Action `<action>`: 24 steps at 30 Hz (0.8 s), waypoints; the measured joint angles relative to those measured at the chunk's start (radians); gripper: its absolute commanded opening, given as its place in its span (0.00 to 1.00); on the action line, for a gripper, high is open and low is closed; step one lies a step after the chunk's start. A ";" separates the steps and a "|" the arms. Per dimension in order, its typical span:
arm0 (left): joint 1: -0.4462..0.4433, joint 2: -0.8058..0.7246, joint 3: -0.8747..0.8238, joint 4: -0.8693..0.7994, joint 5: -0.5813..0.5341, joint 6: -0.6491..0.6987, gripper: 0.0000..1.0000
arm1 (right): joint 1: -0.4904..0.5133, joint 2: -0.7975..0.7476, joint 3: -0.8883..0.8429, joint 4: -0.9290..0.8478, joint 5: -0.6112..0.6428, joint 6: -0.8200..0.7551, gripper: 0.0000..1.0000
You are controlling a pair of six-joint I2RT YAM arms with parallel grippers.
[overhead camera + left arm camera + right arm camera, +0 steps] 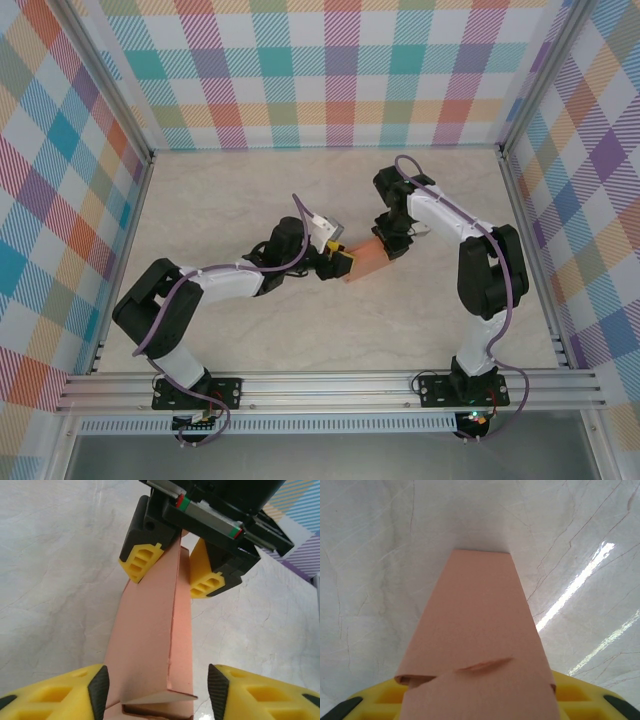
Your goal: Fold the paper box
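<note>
From above, your salmon-orange thin cardboard paper box is over the middle of the pale table, between both arms. Left wrist: the left gripper straddles it unclamped, while the right gripper pinches the far end. Right wrist: a loose flap edge gapes. If you squeeze off-centre, the thin walls may buckle.

both arms bend inward, wrists facing each other. the right gripper pinches one end of the paper box. the left gripper straddles the other end, jaws apart.
</note>
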 measured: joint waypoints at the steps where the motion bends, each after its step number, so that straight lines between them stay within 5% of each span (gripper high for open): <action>1: 0.000 0.000 0.004 -0.003 -0.013 -0.005 0.62 | 0.000 0.000 0.000 0.000 0.000 0.000 0.33; 14: -0.068 -0.009 0.060 -0.146 -0.226 -0.066 0.62 | 0.000 0.001 0.000 0.000 0.000 0.000 0.33; 24: -0.068 -0.018 0.060 -0.164 -0.235 -0.075 0.59 | 0.000 0.003 0.004 -0.001 -0.003 0.004 0.33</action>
